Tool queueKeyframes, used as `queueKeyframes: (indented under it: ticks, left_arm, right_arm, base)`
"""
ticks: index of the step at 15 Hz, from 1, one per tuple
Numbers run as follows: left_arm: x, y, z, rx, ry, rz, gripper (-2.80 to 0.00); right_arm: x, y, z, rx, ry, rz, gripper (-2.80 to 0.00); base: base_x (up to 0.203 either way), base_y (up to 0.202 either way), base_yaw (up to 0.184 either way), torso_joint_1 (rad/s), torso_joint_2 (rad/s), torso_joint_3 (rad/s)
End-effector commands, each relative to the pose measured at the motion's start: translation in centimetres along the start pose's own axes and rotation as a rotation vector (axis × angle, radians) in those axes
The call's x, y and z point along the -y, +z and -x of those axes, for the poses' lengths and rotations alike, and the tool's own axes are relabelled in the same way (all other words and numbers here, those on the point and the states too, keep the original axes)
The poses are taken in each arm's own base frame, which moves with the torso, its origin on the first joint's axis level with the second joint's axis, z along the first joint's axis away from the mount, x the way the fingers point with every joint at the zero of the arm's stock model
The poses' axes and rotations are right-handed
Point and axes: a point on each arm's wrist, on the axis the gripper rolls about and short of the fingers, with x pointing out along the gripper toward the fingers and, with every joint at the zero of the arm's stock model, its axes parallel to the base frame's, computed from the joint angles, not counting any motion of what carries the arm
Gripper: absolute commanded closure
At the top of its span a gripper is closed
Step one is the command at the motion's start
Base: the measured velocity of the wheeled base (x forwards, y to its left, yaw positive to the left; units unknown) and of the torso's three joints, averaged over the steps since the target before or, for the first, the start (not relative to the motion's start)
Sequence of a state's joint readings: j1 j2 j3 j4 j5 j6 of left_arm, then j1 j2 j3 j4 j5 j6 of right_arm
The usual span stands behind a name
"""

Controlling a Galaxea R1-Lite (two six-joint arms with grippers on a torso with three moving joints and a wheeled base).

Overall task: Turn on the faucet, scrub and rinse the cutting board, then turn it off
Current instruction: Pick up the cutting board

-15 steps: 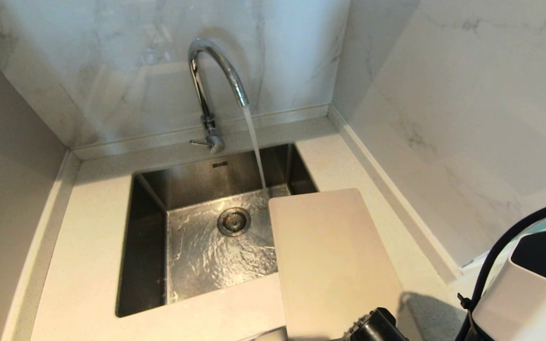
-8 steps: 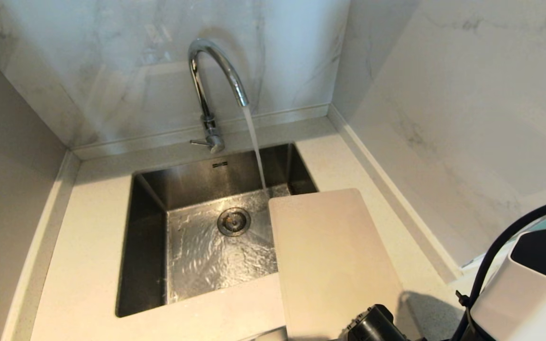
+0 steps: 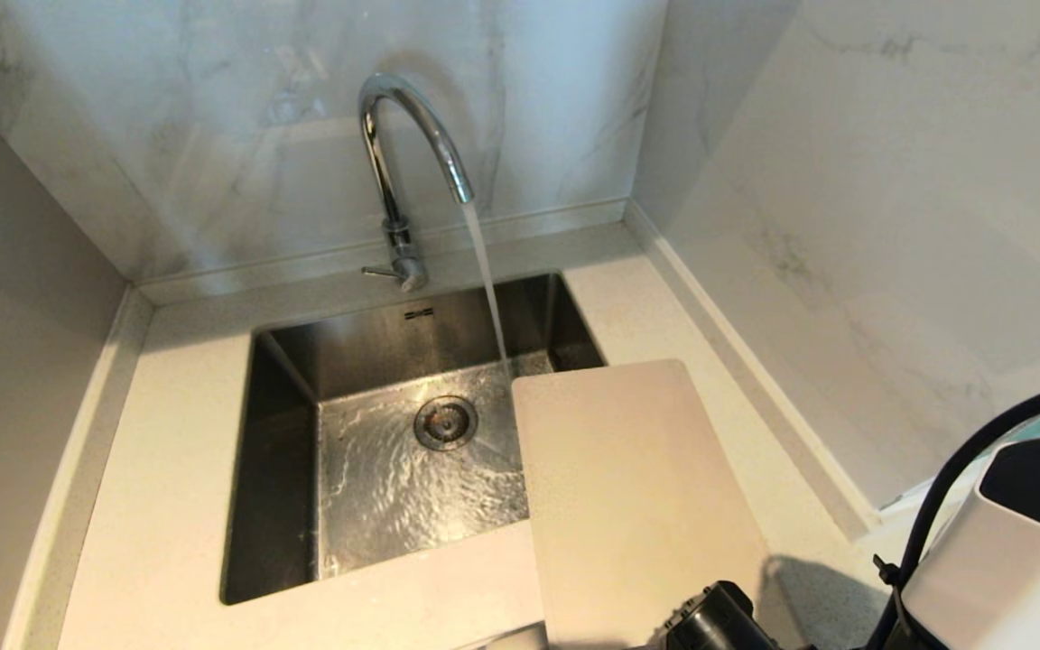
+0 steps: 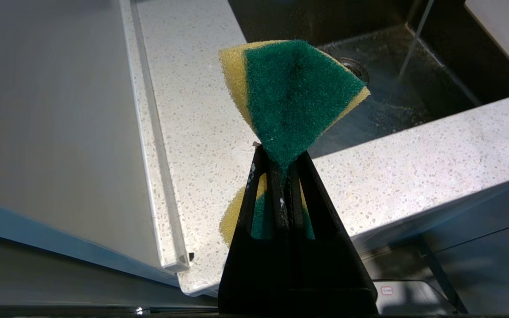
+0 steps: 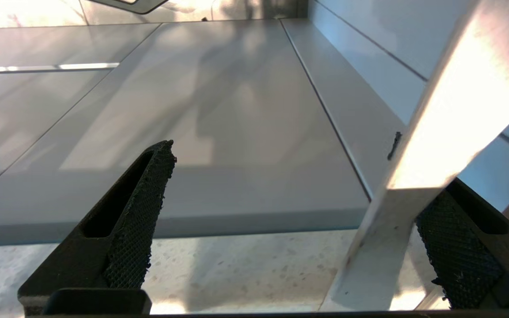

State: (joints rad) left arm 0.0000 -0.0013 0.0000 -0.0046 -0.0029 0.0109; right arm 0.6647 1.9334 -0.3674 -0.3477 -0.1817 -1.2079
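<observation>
You've got the left end effector (image 4: 281,172) clamped shut on the sponge (image 4: 296,95), green scrub side showing, hovering off the front edge of the desk (image 4: 206,110) to the left of the sink (image 3: 285,433). My guess is it's parked there so the sponge is ready once the board comes under the water.

The faucet (image 3: 407,135) is already on, and its stream (image 3: 487,280) lands in the basin just beyond the board's far edge without hitting it.

The cutting board (image 3: 628,487) lies flat on the desk along the sink's right rim, with its far left corner hanging over the basin. Its long axis runs from your near edge away toward the back wall, leaning slightly left. The handle slot isn't visible.

The right end effector (image 5: 338,229) is wide open with the board's near edge between the fingers (image 5: 135,221), lying close against one and well clear of the other. Looks set up for a grab, nothing squeezed yet.
</observation>
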Motion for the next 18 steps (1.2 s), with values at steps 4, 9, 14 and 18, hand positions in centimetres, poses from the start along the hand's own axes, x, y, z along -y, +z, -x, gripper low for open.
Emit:
queueKeyframes:
  ticks: [4,9,14,18]
  left_arm:
    - [0.0,0.0,0.0,-0.001,0.0,0.0,0.0]
    - [0.0,0.0,0.0,-0.001,0.0,0.0,0.0]
    - [0.0,0.0,0.0,-0.001,0.0,0.0,0.0]
    - [0.0,0.0,0.0,-0.001,0.0,0.0,0.0]
  right_arm:
    - [0.3,0.3,-0.9,-0.002,0.006,0.008,-2.8]
    - [0.1,0.7,-3.0,-0.001,0.004,0.009,-2.8]
    - [0.4,0.8,-3.1,0.003,-0.009,0.007,-2.8]
    - [0.4,0.8,-3.2,0.002,-0.008,0.005,-2.8]
  base:
    - [0.0,0.0,0.0,0.0,0.0,0.0]
    - [0.0,0.0,0.0,0.0,0.0,0.0]
    - [0.0,0.0,0.0,0.0,0.0,0.0]
    - [0.0,0.0,0.0,0.0,0.0,0.0]
